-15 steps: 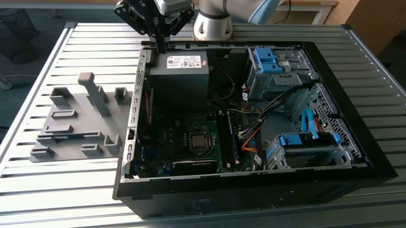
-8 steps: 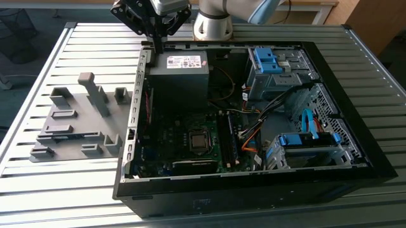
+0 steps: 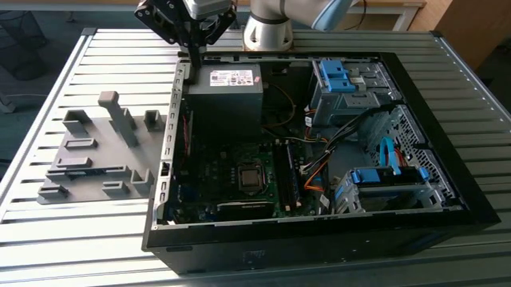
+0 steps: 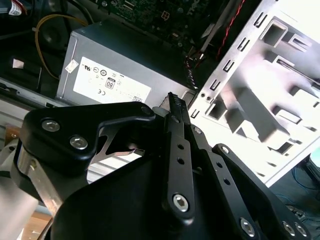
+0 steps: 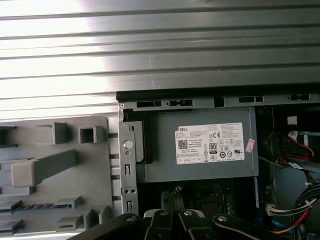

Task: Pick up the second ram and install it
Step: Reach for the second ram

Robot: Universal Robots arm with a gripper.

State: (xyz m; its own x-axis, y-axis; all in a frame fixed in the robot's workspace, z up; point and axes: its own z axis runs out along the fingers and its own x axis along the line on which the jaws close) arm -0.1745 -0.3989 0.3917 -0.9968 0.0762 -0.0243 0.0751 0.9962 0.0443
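The second ram [image 3: 80, 173] is a thin dark stick lying flat in a slot of the grey fixture plate [image 3: 96, 155], on the exterior view's left of the open computer case. In the first wrist view the ram [image 5: 37, 205] shows a bluish row of small dark chips. My gripper [image 3: 195, 63] hangs shut and holds nothing. It is above the case's rear corner, beside the grey power supply [image 3: 226, 89] and well away from the ram. Both wrist views show the black fingers closed together [image 4: 174, 100] [image 5: 171, 192] over the power supply [image 5: 200, 145].
The open black case [image 3: 431, 131] holds a green motherboard [image 3: 239, 173] with long black slots [image 3: 286, 176]. Loose cables [image 3: 315, 161] and light-blue drive brackets [image 3: 335, 75] [image 3: 387, 176] also lie inside it. Upright grey posts [image 3: 119, 116] rise from the fixture plate. Everything rests on a slatted metal table [image 3: 80, 239].
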